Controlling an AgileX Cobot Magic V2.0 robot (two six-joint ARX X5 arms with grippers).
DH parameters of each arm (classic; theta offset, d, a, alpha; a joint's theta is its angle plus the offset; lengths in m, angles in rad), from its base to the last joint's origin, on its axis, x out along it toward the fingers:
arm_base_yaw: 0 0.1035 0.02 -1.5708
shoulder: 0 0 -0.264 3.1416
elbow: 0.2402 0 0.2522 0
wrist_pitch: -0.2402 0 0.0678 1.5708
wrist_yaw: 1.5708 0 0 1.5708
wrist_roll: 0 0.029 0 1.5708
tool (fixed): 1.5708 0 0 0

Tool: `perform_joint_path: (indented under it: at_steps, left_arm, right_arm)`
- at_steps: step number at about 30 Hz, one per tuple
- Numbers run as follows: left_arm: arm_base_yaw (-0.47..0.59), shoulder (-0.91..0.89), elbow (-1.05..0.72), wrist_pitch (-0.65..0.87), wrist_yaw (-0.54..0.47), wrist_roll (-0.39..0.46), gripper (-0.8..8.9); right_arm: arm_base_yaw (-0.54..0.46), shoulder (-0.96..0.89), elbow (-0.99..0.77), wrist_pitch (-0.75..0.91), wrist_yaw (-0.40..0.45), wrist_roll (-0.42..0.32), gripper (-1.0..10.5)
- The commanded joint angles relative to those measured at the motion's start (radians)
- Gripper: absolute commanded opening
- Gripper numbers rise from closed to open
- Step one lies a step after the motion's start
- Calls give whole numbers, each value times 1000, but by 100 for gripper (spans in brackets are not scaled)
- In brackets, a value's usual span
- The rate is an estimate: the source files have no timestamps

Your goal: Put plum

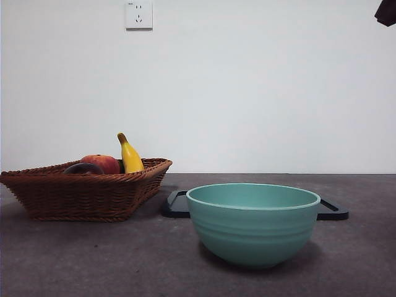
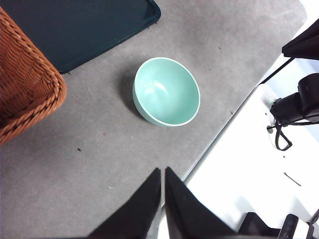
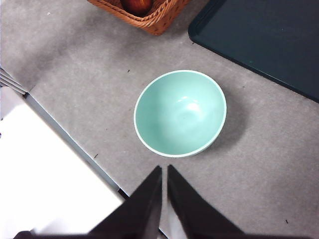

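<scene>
Underfoot, so to speak, a grey, matte worktop (image 1: 74, 260) runs back to a plain white wall (image 1: 247, 93) with one socket (image 1: 138, 15). One wicker basket (image 1: 80, 195) holds one banana (image 1: 130, 158), one red fruit (image 1: 102, 163) and one plum (image 1: 83, 168), dark, glossy, low beside the red fruit. One teal bowl (image 1: 253, 226) stands near the basket, before one dark tray (image 1: 331, 211). Left hand (image 2: 163, 172) and right hand (image 3: 164, 169) hover over the bowl, jaws pressed together.

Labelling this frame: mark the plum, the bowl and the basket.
plum (image 1: 83, 168): front view, dark top showing above the basket rim.
bowl (image 1: 253, 232): front view, outer wall.
basket (image 1: 80, 195): front view, woven front wall.
</scene>
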Motion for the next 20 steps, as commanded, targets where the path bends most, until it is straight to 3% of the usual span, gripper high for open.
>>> perform_joint_path:
  at_steps: [1, 6, 10, 15, 18, 20]
  left_arm:
    - [-3, 7, 13, 6, 5, 16, 10]
    - [-3, 6, 13, 5, 5, 16, 10]
    - [13, -36, 12, 105, 0, 103, 10]
    - [107, -175, -51, 524, 0, 126, 10]
    - [184, -293, -180, 771, -12, 109, 10]
    - [234, -384, -297, 909, -79, 94, 10]
  right_arm:
    - [6, 5, 12, 10, -2, -9, 7]
    - [6, 5, 12, 10, -2, -9, 7]
    - [6, 5, 12, 10, -2, -9, 7]
    - [6, 5, 12, 10, -2, -9, 7]
    - [6, 5, 12, 10, -2, -9, 7]
    - [6, 5, 12, 10, -2, -9, 7]
